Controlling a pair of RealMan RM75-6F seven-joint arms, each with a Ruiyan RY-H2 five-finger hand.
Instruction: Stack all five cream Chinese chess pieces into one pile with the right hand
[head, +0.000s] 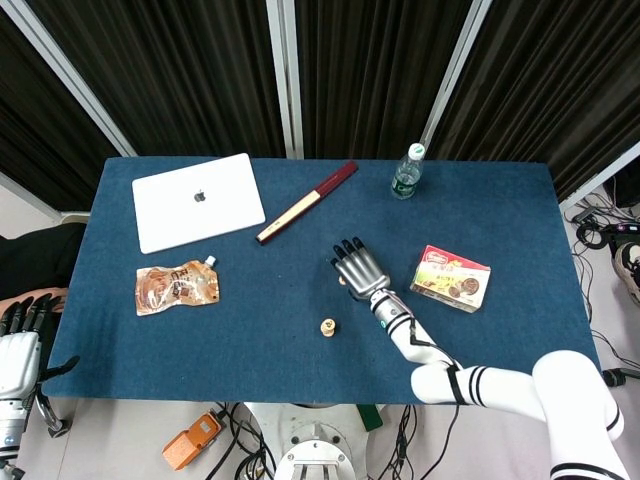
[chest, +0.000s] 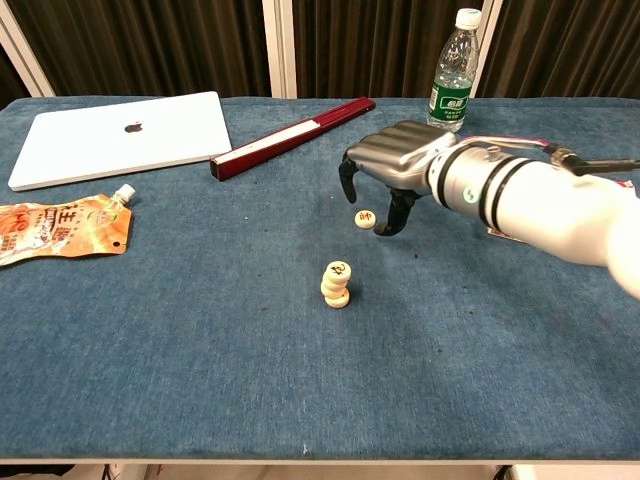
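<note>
The robot's right hand (chest: 395, 165) had a ridged, brushed-silver metal back and black fingers (chest: 346, 178). Its forearm (chest: 530, 200) was glossy white, ringed with black bands near the wrist, with a thin cable running along the top. The left hand (head: 14, 352), seen at the head view's edge, showed a white casing and dark fingers.
</note>
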